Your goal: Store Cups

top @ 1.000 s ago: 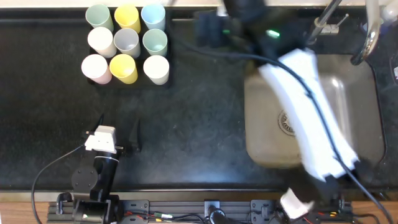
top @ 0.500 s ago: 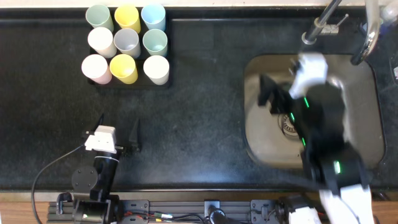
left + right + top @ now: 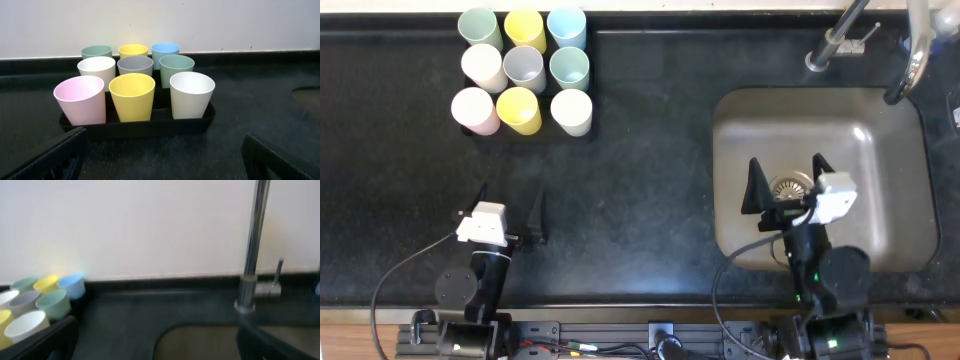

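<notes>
While both our arms sit low at the near edge of the dark worktop [image 3: 640, 200], we find our left gripper [image 3: 510, 212] over bare worktop, its fingers spread wide and holding nothing. Our right gripper [image 3: 786, 180] hangs above the sink [image 3: 890, 130], fingers likewise apart and empty. Farther back on the left, a black tray [image 3: 150, 127] holds nine upright cups in three rows: pink cup [image 3: 81, 100], front yellow cup [image 3: 132, 96] and front white cup [image 3: 191, 94]; then second white cup [image 3: 96, 70], grey cup [image 3: 135, 65], pale green cup [image 3: 176, 67]; rearmost, back green cup [image 3: 96, 51], back yellow cup [image 3: 133, 50], blue cup [image 3: 165, 48]. Behind the sink a tap [image 3: 255, 245] rises against the white wall [image 3: 225, 25].
</notes>
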Action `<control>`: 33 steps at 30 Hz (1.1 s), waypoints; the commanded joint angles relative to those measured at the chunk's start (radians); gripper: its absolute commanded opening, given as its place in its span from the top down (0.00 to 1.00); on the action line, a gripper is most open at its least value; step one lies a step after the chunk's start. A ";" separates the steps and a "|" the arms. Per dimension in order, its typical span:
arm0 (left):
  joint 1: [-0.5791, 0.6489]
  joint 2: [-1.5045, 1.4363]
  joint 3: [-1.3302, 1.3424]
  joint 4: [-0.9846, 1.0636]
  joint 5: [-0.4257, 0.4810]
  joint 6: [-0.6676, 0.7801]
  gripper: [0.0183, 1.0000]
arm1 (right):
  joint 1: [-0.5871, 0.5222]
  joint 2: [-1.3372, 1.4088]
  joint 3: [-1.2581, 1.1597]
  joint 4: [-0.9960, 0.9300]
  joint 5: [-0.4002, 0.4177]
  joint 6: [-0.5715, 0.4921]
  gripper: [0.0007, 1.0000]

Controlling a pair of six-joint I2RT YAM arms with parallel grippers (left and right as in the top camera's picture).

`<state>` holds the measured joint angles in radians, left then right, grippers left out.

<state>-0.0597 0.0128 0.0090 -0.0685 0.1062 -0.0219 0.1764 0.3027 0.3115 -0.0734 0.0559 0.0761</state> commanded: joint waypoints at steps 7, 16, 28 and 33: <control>-0.008 -0.010 -0.001 -0.005 0.016 0.018 0.00 | -0.007 -0.203 -0.247 0.220 -0.003 -0.100 0.00; -0.008 -0.010 -0.001 -0.005 0.016 0.018 0.00 | -0.007 -0.300 -0.307 0.077 0.029 -0.170 0.00; -0.008 -0.010 -0.001 -0.005 0.017 0.018 0.00 | -0.007 -0.299 -0.307 0.002 0.030 -0.170 0.00; -0.008 -0.010 -0.001 -0.005 0.017 0.018 0.00 | -0.007 -0.299 -0.307 0.002 0.030 -0.170 0.00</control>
<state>-0.0597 0.0128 0.0090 -0.0685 0.1059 -0.0219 0.1764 0.0147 0.0181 -0.0753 0.0792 -0.0872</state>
